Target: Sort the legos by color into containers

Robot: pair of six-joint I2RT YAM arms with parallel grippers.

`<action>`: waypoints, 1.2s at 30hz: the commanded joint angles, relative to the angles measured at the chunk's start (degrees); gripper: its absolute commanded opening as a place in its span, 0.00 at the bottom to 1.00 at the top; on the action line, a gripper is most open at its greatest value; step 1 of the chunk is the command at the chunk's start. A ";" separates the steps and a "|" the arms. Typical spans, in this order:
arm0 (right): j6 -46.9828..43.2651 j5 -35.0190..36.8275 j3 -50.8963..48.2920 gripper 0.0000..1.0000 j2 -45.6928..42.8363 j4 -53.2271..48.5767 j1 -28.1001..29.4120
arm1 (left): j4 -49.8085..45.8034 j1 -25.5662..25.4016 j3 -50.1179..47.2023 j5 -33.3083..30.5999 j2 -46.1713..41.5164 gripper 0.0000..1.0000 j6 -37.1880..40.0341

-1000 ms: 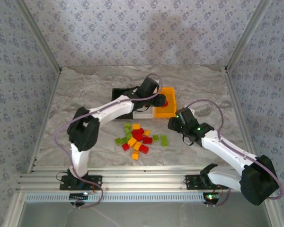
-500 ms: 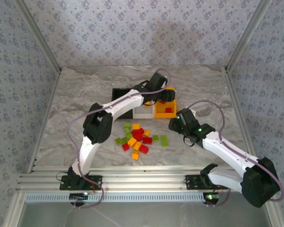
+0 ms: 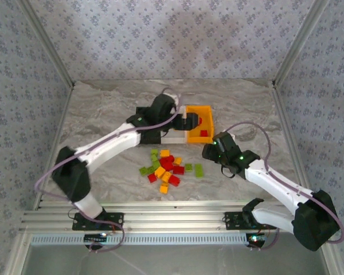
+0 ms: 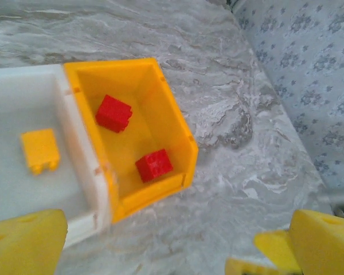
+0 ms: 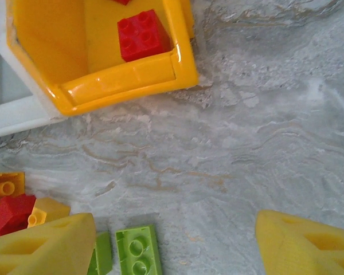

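My left gripper (image 4: 166,246) has its jaws spread wide with nothing in them. It hangs high over the white bin and the orange bin (image 4: 173,114). One red brick (image 4: 113,113) and a second red brick (image 4: 154,165) lie in that bin, apart from each other. A yellow brick (image 4: 40,150) lies in the white bin (image 4: 23,91) joined to it.

My right gripper (image 5: 175,246) has its jaws apart too, with bare table between them. In its wrist view the orange bin is up at 11 o'clock. A green brick (image 5: 139,251) lies hollow side up at 7 o'clock, just beside one finger.

The rest of the legos (image 3: 167,167) are in a loose pile on the table, at 6 o'clock from the bins in the top view.

I think these bricks are very light, hard and smooth. They will not bend or break, but they can slip or pop out of a pinch. I would take one by its two flat sides, not by a corner or the bumps. I would pick from the edge of the pile, where the fingers have room.
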 commanded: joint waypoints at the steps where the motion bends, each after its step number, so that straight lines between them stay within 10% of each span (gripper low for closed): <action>1: -0.64 -1.74 -0.61 0.76 1.86 -1.13 1.69 | -0.24 -0.45 -11.16 -4.50 -9.71 0.99 -1.91; 15: 1.33 -1.15 1.75 0.74 17.22 -0.84 11.86 | -17.28 -0.41 -42.83 -22.43 -52.54 1.00 -14.26; 36: -2.19 0.78 5.84 0.29 19.87 -6.64 12.50 | -19.64 1.39 -38.64 -24.84 -48.76 1.00 -9.94</action>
